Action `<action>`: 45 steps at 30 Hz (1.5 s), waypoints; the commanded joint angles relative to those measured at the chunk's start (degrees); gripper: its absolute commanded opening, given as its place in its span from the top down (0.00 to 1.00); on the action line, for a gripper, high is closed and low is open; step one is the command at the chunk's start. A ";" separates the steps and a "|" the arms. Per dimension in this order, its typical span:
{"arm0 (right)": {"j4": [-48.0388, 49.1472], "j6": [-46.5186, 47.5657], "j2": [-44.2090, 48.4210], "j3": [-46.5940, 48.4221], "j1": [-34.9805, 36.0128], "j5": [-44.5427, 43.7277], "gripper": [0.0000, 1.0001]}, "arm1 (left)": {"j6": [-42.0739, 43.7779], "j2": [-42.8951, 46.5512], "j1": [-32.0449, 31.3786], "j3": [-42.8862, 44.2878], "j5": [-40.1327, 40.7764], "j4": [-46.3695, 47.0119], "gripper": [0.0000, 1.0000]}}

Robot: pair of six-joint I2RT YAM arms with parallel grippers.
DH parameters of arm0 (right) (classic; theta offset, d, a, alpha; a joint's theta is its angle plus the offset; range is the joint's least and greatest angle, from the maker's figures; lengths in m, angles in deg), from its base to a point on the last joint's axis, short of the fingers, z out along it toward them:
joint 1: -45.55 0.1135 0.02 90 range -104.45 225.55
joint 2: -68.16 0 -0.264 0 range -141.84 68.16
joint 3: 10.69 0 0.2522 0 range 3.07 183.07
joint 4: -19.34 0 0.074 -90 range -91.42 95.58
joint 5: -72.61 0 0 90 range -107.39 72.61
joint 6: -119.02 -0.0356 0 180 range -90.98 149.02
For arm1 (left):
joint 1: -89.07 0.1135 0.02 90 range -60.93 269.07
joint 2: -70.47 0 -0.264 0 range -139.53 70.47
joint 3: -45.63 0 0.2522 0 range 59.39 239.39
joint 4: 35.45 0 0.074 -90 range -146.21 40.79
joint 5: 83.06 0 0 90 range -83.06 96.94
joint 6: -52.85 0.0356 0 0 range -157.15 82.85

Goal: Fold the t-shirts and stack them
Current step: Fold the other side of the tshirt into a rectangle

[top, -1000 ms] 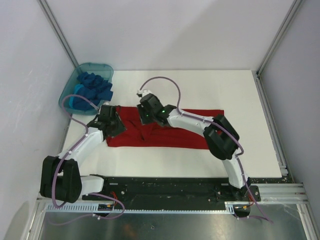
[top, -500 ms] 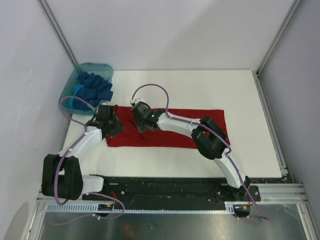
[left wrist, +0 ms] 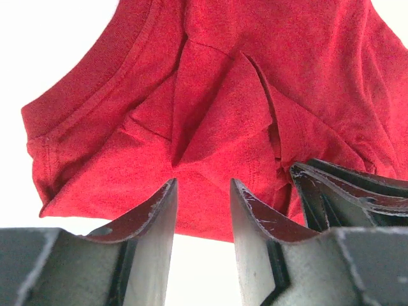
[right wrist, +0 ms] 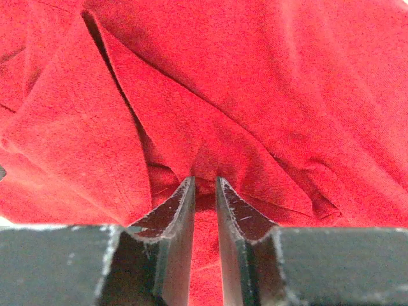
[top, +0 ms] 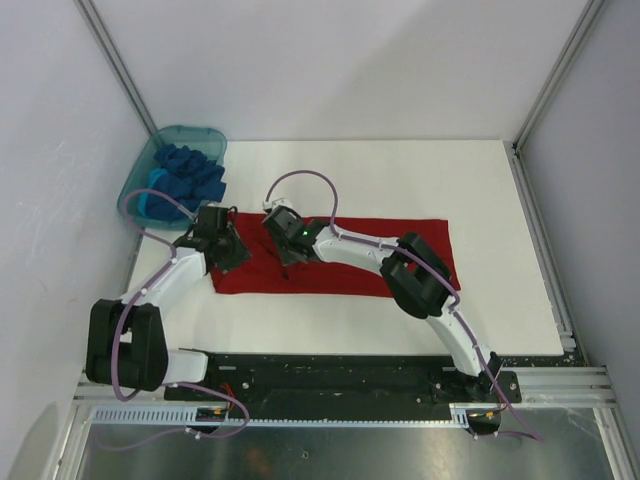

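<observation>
Red t-shirt fold, right hand closing on it

Enclosure, as recorded:
- A flat white rectangular tabletop was evenly lit from above, with only soft shadows cast.
- A plain pale grey back wall was set behind it.
- Matching pale grey panels were fitted as a left wall and a right wall.
- Slotted silver aluminium posts were placed at the rear corners.
- A silver aluminium rail was run along the right edge.
- A black flat mounting plate was fixed at the near edge.
- A brushed metal sheet was laid in front of it.
</observation>
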 commanded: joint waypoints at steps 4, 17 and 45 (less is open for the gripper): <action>1.98 -3.30 6.56 -3.75 -1.83 -1.16 0.87 | 1.88 -2.29 -0.33 3.81 -1.67 2.01 0.58; 6.11 -6.22 11.70 -10.76 -3.19 0.39 1.00 | 4.94 -9.38 -3.47 9.14 1.46 2.65 0.58; 8.56 -7.53 13.38 -11.86 -4.16 2.94 0.97 | 9.13 -20.67 -7.98 13.36 11.63 1.12 0.67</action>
